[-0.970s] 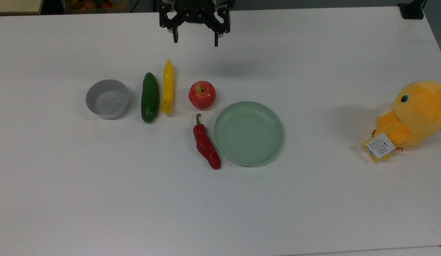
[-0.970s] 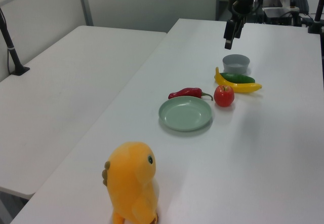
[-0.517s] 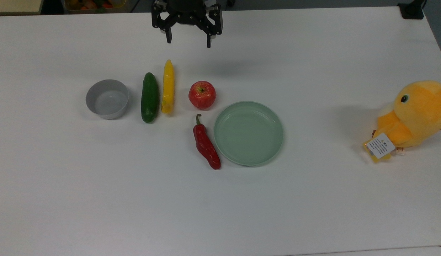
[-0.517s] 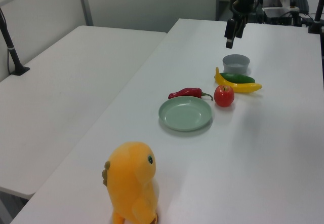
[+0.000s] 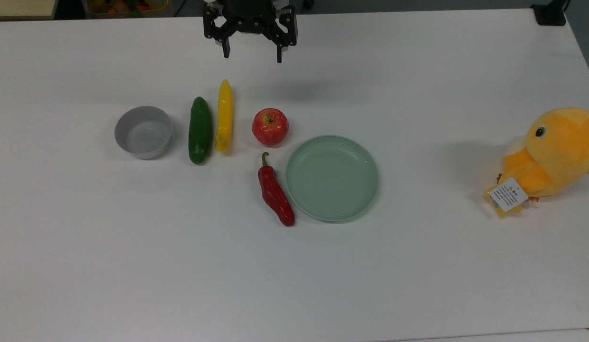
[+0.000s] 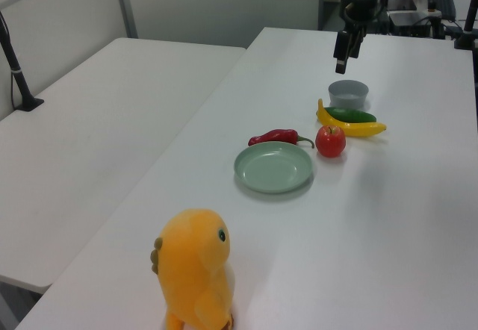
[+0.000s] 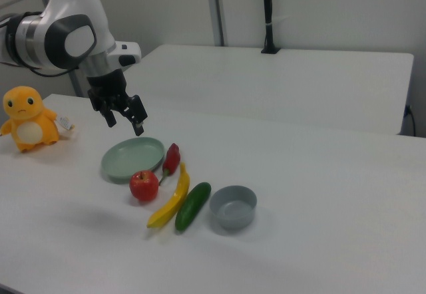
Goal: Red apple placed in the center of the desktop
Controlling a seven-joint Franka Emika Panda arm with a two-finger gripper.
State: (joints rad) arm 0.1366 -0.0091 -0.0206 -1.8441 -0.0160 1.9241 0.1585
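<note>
Above the far edge of the desktop [image 5: 418,266], your gripper [image 5: 252,52] hangs clear of everything, fingers spread wide and holding nothing. The red apple [image 5: 270,126] sits on the table surface, nearer the camera than the gripper in the top view, between the yellow banana [image 5: 224,116] and the pale green plate [image 5: 332,178], just above the stem of the red chili [image 5: 275,192]. The apple touches none of them, as far as I can judge.

Assessment: you are at the approach step; no grasp is begun. The next move calls for bringing the hand over the apple and lowering it with the fingers straddling the fruit, keeping clear of the chili stem and the plate rim. The apple is round and glossy, so I judge it could slip under an off-centre grip.

Limits: the arm above the wrist is cut off at the top view's upper edge. In the left view the fingers overlap, so their spread cannot be read there.
</note>
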